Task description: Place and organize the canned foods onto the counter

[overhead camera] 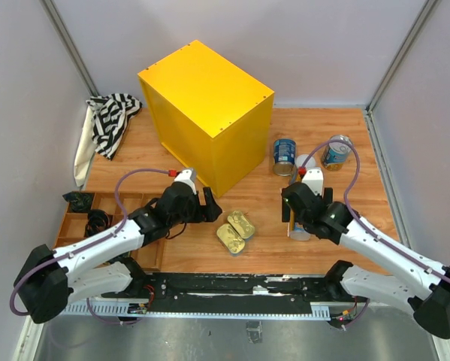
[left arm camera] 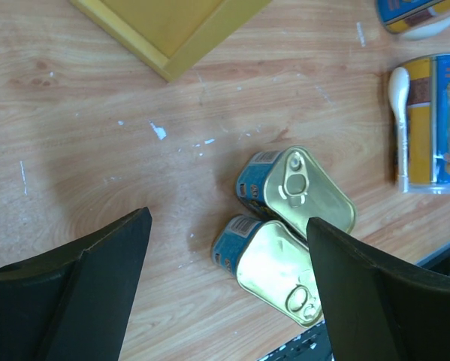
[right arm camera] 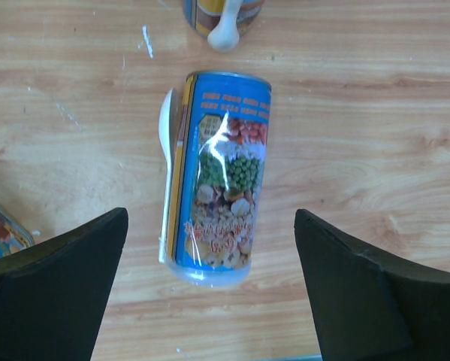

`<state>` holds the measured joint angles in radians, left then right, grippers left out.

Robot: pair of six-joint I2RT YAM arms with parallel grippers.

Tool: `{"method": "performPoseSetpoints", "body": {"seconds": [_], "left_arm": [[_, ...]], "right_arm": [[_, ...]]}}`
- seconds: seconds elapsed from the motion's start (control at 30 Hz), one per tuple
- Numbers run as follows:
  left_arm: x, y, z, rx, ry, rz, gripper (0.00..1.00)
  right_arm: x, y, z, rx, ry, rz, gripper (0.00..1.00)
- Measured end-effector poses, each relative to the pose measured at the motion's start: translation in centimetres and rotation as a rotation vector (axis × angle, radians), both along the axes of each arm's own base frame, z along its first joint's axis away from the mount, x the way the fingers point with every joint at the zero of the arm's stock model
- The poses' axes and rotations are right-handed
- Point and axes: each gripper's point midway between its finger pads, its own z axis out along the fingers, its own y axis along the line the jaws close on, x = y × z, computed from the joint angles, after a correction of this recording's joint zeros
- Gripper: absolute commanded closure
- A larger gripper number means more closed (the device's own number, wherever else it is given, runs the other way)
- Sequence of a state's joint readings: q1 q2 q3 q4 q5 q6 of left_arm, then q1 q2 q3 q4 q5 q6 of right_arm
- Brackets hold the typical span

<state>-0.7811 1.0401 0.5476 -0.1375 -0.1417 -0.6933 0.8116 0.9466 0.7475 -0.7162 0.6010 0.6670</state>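
Observation:
The yellow counter stands at the back middle, its top bare. Two flat gold tins lie side by side on the table in front of it. My left gripper hovers open just left of them; in the left wrist view the tins sit between and beyond its fingers. My right gripper is open above a tall slim can lying on its side, its jaws wide on either side of the can's white-lidded end. Two blue-labelled cans are behind, with a white lid between them.
A striped cloth lies at the back left. A wooden compartment tray with small black objects sits at the left under my left arm. White walls close in both sides. Another slim can shows at the top of the right wrist view.

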Motion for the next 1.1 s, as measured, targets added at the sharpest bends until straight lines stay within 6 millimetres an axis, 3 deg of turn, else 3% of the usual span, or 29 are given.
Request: {"method": "performPoseSetpoints", "body": {"seconds": [0.33,0.83,1.1], "left_arm": [[-0.3,-0.4,3.1,-0.061,-0.094,-0.057,0.11],[-0.5,-0.6,3.2,-0.047,-0.112,-0.098,0.11],[-0.5,-0.5,3.2,-0.042,-0.117,-0.102,0.11]], "right_arm": [[3.4,-1.0,-1.8,0.015,0.046,-0.072,0.07],[6.7,-1.3,-4.4,0.026,0.124,-0.073,0.07],[6.9,-1.6,-6.3,0.045,0.158,-0.080,0.08]]}}
